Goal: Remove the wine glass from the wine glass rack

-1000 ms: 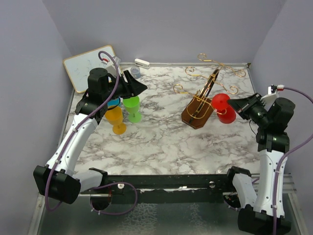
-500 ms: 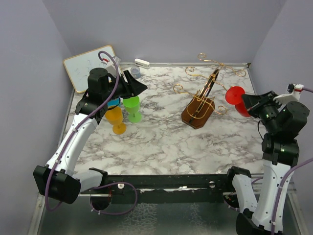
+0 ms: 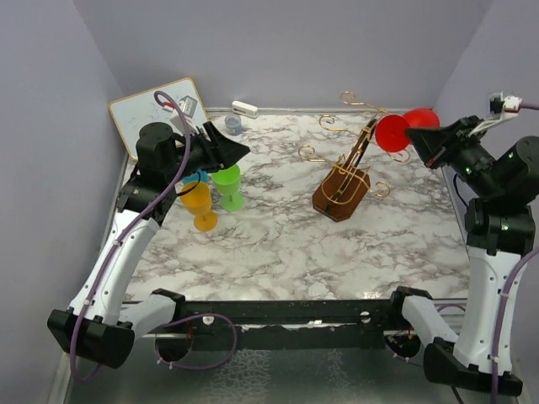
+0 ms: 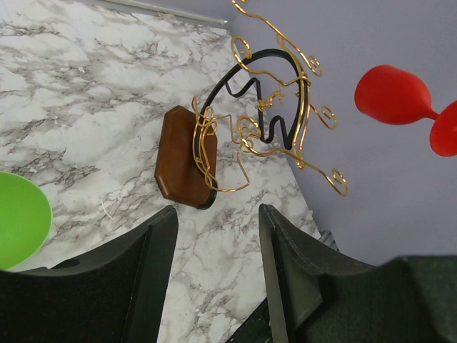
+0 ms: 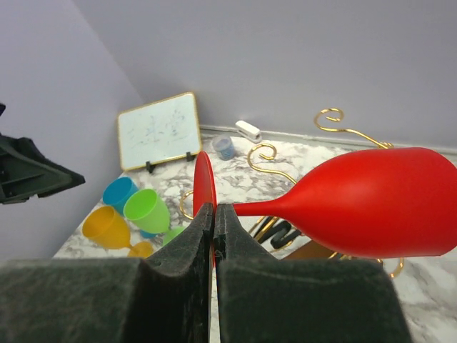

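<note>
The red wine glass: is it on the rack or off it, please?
Off: the right gripper holds the wine glass sideways by its foot, clear of the rack.

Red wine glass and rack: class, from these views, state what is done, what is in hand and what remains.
Done: the red wine glass hangs clear of the wine glass rack, touching none of its gold arms. In hand: the right tool is shut on the glass's foot, holding it sideways in the air. Left: probably setting it down on the table; the left tool is open and empty.
</note>
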You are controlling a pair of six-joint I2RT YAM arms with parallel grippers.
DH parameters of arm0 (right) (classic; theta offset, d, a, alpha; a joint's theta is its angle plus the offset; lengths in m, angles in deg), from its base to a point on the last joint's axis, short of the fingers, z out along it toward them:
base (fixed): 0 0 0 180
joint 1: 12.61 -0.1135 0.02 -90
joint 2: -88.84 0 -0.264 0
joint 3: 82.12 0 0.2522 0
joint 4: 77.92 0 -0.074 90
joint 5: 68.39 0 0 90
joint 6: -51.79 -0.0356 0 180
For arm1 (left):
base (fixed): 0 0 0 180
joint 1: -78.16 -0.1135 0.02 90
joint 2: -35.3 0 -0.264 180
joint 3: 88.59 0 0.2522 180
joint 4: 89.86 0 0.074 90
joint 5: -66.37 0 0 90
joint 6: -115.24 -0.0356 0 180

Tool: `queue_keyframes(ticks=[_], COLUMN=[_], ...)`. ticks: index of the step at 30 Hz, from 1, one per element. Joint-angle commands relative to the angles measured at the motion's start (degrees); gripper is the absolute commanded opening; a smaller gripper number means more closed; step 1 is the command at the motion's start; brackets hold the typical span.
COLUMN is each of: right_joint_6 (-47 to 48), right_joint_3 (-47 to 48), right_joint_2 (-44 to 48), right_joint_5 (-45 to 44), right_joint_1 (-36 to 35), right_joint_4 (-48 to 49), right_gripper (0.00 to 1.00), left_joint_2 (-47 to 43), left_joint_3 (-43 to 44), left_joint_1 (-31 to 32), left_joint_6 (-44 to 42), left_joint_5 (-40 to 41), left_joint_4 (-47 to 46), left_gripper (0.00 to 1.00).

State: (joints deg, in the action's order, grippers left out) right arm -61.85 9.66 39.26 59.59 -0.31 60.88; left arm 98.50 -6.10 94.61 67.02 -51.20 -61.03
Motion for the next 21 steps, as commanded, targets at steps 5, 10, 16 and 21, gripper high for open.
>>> queue_keyframes(ticks=[5,10,16,21], right_joint_6=[9.43,15.49,24.59,34.33], right_joint_3=[13.25,21.13,28.34,23.33], right_joint_2=[-10.55,-17.81,-25.52,-25.69], right_joint_5=[9.01,3.55,-9.44,-23.97], right_joint_1=[-8.38,-18.23,-31.82,-43.87], right_joint_4=[0.75,-1.59,-3.35,0.66], right_gripper=[0.01,0.01,0.01,0.01], left_joint_2=[-3.79,-3.88,-3.98,-4.10], left_joint_3=[0.99,1.56,2.86,5.14], left_joint_1=[-0.23,-0.21,-0.21,-0.20], left_joint_6=[3.73,4.14,5.13,9.42], left_joint_5=[-1.00,0.01,1.76,3.87], left_joint_4=[0.36,2.45,4.79,9.03], left_gripper=[0.52,0.52,0.55,0.57])
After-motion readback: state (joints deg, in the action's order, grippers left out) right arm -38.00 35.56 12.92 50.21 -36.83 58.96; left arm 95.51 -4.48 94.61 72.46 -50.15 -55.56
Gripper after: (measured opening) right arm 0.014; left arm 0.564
